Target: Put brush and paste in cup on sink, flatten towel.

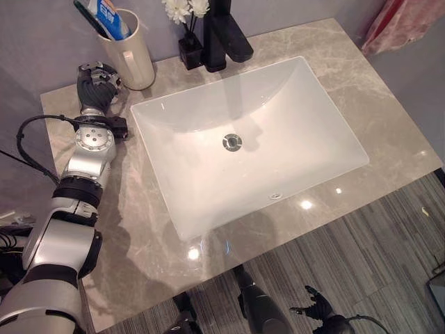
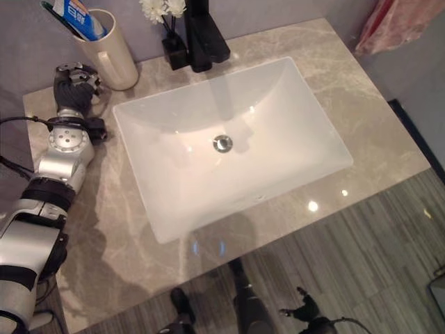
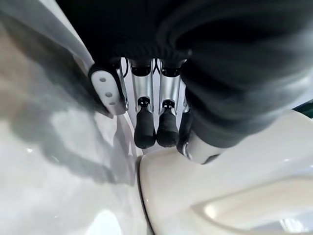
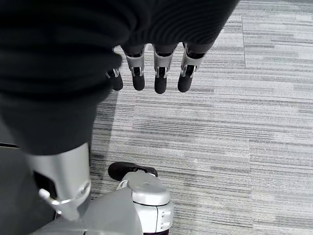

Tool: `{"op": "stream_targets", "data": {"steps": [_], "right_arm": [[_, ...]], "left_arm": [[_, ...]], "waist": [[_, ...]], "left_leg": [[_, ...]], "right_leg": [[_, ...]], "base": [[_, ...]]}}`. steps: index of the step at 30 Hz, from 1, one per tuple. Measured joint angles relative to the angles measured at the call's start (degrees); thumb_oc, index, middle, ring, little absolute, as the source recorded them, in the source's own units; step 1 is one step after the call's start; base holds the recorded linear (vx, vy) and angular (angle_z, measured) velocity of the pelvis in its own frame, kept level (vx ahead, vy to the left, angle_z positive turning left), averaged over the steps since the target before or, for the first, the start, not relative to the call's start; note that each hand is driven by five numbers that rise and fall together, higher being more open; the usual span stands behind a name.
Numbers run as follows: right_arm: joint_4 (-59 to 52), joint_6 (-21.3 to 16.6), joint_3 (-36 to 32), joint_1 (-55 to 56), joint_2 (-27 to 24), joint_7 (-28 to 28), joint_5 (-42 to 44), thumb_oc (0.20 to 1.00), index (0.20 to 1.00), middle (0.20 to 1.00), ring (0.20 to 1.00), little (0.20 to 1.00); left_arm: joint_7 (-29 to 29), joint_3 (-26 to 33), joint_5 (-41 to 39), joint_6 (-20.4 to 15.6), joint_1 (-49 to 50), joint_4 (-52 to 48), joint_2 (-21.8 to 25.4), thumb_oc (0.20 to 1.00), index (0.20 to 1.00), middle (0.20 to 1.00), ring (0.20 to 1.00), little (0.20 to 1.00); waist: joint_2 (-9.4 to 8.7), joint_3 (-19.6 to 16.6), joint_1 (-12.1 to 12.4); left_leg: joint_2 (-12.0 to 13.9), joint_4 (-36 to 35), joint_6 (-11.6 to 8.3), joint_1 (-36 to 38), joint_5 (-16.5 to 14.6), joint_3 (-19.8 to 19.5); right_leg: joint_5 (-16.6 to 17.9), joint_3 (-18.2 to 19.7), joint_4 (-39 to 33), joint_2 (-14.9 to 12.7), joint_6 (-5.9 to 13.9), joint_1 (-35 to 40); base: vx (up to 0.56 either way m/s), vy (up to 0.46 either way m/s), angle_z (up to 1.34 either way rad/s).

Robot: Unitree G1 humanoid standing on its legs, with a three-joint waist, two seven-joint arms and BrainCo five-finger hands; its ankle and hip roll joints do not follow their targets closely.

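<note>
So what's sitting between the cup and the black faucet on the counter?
In the left eye view, a small black vase with white flowers stands between the cup and the black faucet, right beside the faucet.

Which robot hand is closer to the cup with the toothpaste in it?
Left. The left hand sits right beside the cup on the counter. The right hand hangs low over the floor, far from it.

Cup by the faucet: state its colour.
The cup is cream, clearest in the left eye view.
</note>
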Motion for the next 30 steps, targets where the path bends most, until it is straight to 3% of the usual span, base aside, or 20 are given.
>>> {"op": "stream_targets", "data": {"steps": [12,22,26,28,30], "right_arm": [[0.4,-0.3,0.0,1.2,0.1,-0.8,0.0,1.000,1.000,1.000,1.000,1.000],[1.4,-0.4,1.3,1.1,0.2,-1.3,0.0,1.000,1.000,1.000,1.000,1.000],[2.6,-0.4,1.2,-0.1,0.4,-1.4,0.0,1.000,1.000,1.000,1.000,1.000],[2.6,-0.4,1.1,-0.4,0.5,-1.5,0.0,1.000,1.000,1.000,1.000,1.000],[2.8,-0.4,0.7,0.3,0.5,-2.1,0.0,1.000,1.000,1.000,1.000,1.000]], "left_arm": [[0.8,-1.8,2.8,0.0,-0.4,1.3,-2.2,0.200,0.200,0.200,0.200,0.200],[4.7,1.9,2.4,0.1,0.3,3.8,-6.7,0.200,0.200,0.200,0.200,0.200],[6.1,5.0,2.2,-0.2,8.9,-5.2,-7.0,0.200,0.200,0.200,0.200,0.200],[7.4,8.7,2.9,-1.6,20.4,-17.9,-7.2,0.200,0.200,0.200,0.200,0.200],[7.7,9.8,3.7,-2.6,24.3,-21.3,-8.4,0.200,0.200,0.200,0.200,0.200]], "waist": [[0.14,-1.1,-0.2],[0.37,-2.1,0.0],[0.54,-2.2,0.0],[0.63,-2.1,0.3],[0.67,-2.1,1.2]], "left_leg": [[-0.1,0.0,0.04,-0.3,0.0,0.4],[0.2,0.0,0.04,0.8,0.0,0.1],[0.5,-0.2,-0.01,2.2,0.0,-0.7],[0.8,-0.2,-0.07,3.2,0.0,-1.8],[1.0,-0.2,-0.08,3.8,0.1,-2.5]], "right_leg": [[0.1,0.6,0.0,0.0,0.30,-0.5],[0.5,0.2,0.0,0.2,-0.03,0.8],[0.0,-0.5,0.0,0.2,0.07,2.5],[-0.5,-1.8,0.0,0.4,-0.17,4.0],[-0.9,-2.2,0.0,0.4,-0.05,5.0]], "base": [[0.00,-0.003,-0.01],[0.00,0.000,0.00],[0.02,-0.026,0.10],[0.02,-0.018,0.21],[0.02,-0.018,0.16]]}}
